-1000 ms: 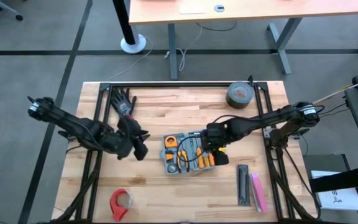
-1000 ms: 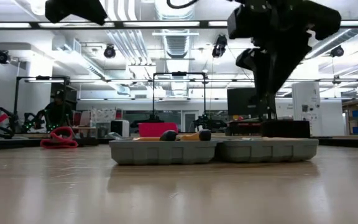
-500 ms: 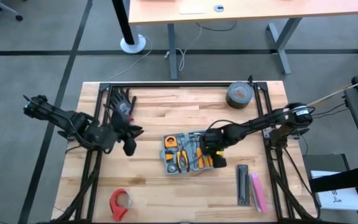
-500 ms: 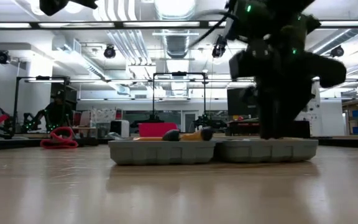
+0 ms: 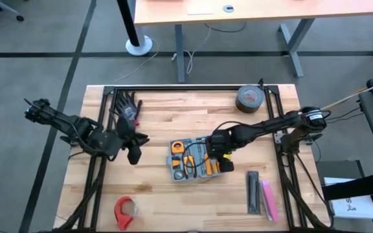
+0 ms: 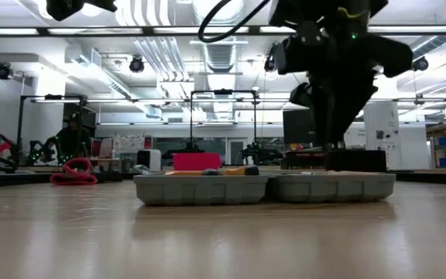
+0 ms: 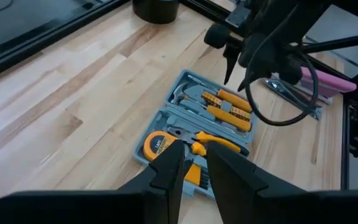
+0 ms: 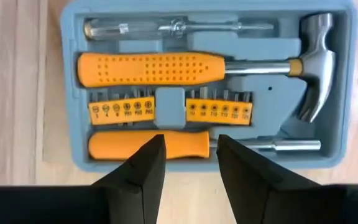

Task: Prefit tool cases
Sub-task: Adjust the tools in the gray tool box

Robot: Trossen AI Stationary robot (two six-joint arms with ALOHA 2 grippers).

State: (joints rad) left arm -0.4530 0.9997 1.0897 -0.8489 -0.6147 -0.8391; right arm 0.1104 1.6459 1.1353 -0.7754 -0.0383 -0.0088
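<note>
The blue-grey tool case [image 5: 196, 160] lies open and flat on the wooden table, both halves up, orange-handled tools in its tray slots. My right gripper [image 5: 220, 154] hangs open, pointing down, just above the case's right half [image 8: 272, 93]. Its fingertips stand over an orange-handled screwdriver without touching it. In the low view its tips [image 6: 331, 143] are clear of the case's top [image 6: 331, 186]. My left gripper [image 5: 135, 150] hovers left of the case, tilted toward it. In its wrist view the fingers [image 7: 194, 165] show a narrow gap with nothing between them.
A black glove [image 5: 128, 107] lies at the far left and a roll of dark tape [image 5: 250, 98] at the far right. A red tape roll [image 5: 125, 210] sits near the front left. A black bar [image 5: 254, 192] and a pink bar [image 5: 269, 199] lie right of the case.
My right gripper has dipped down toward the case's right half, then come up a little; it stands lower than a second ago. My left gripper has drawn back slightly toward the table's left edge. In the low view, a tool that stood proud of the case's left half lies lower.
</note>
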